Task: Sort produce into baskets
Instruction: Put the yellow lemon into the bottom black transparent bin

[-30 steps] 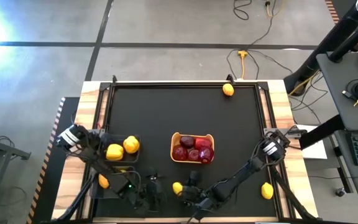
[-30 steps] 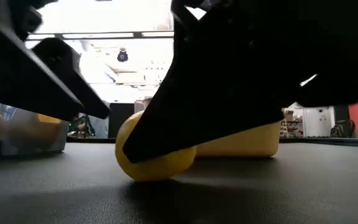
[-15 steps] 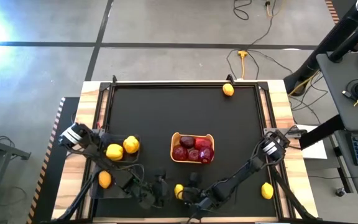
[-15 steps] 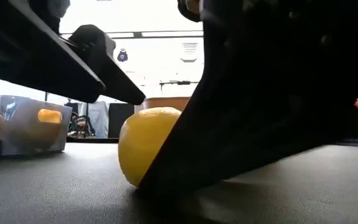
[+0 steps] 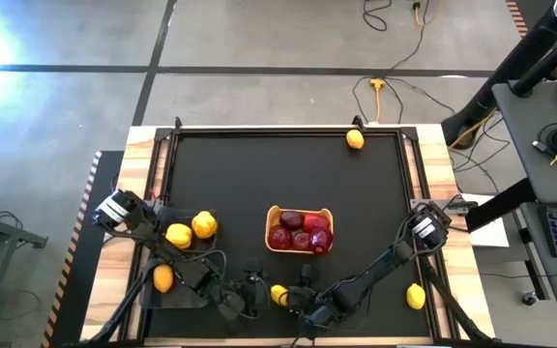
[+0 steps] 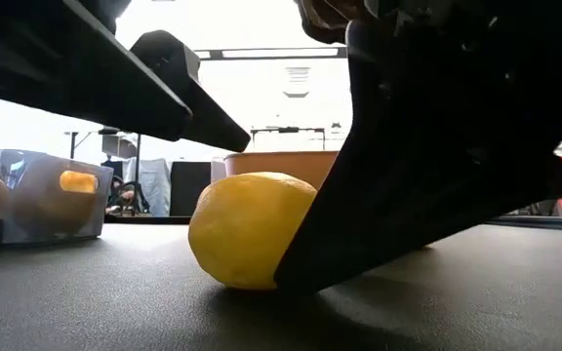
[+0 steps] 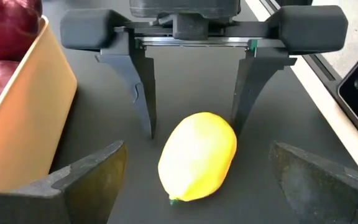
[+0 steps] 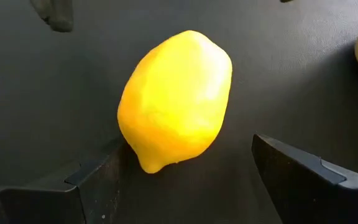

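Observation:
A yellow lemon lies on its side on the black mat near the table's front edge. My left gripper stands open at its left, its fingers flanking the lemon's near end. My right gripper faces it from the right, open, with its fingers on either side of the lemon's other end. The yellow-tan tray holds several dark red fruits. A dark bin at the left holds two yellow pieces. My left gripper touches nothing. My right gripper has one finger close against the lemon's side near its pointed tip. I cannot tell whether it touches. The lemon rests on the mat.
Another lemon lies at the front left, one at the front right and one by the far edge. The tray's wall stands close beside the grippers. A see-through bin shows at the left.
My left gripper has moved toward the table's right edge, up to the lemon, and has rolled about its own line. In the low view my right gripper's finger, which slanted over the lemon, now stands steeper beside it. The lemon stays on the mat.

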Robot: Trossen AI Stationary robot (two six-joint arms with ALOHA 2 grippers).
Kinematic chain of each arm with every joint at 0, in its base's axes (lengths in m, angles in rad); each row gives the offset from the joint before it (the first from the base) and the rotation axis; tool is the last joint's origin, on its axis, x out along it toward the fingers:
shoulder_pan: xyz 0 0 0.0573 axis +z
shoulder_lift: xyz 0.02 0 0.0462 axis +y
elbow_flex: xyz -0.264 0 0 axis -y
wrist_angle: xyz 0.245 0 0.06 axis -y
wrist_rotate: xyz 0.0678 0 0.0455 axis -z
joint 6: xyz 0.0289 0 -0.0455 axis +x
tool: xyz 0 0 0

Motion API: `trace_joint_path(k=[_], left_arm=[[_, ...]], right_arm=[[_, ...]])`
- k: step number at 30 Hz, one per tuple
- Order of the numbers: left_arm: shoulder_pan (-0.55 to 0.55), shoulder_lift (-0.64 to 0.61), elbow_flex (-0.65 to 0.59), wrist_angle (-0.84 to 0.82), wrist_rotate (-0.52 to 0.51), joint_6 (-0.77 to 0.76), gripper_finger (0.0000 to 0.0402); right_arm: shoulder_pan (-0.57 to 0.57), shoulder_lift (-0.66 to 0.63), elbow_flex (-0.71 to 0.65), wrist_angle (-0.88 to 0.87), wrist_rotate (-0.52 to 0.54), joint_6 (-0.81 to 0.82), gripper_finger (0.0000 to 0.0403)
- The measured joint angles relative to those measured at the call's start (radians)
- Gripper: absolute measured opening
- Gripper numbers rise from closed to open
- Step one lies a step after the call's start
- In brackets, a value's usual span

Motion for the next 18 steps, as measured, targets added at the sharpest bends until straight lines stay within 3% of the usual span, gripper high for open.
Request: trace_joint_path(k=[6,12,18], left_arm=[[0.005,0.022,-0.001,0.051,-0.003,-0.009,0.0372],[0.029,0.149,0.003,0.171,-0.008,-0.003,0.0372],[0.039,0.234,0.062,0.189,-0.006,-0.005,0.0357]], right_arm=[[0.0,-0.005,0.0,0.002,0.019,0.005,0.0325],[0.0,-0.005,0.001,0.001,0.019,0.005,0.0325],[0.0,-0.004,0.001,0.0,0.023,0.003,0.0325]])
